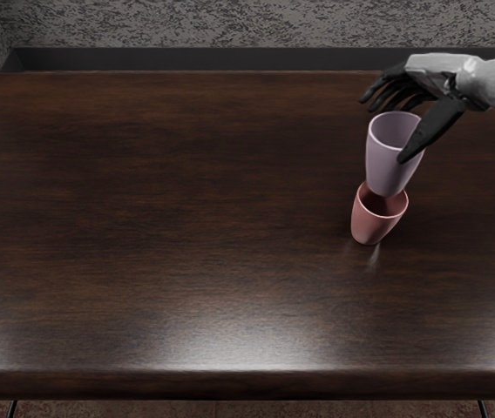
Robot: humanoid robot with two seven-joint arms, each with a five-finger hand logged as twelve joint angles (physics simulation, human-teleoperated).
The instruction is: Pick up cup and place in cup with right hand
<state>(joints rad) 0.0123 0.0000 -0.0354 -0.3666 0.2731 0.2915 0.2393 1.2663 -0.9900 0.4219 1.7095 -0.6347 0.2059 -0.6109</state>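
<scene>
My right hand reaches in from the right edge and is shut on the lavender cup. Its thumb lies across the cup's front right side, while the other fingers are behind the rim, partly hidden. The lavender cup is upright with its mouth up. Lower down, the pink cup stands on the table, opening upward. The lavender cup's base overlaps the back of the pink cup's opening in the head view; whether they touch cannot be told.
The dark wooden table extends left of the cups and toward its front edge. A grey textured surface lies beyond the table's far edge. No left arm shows.
</scene>
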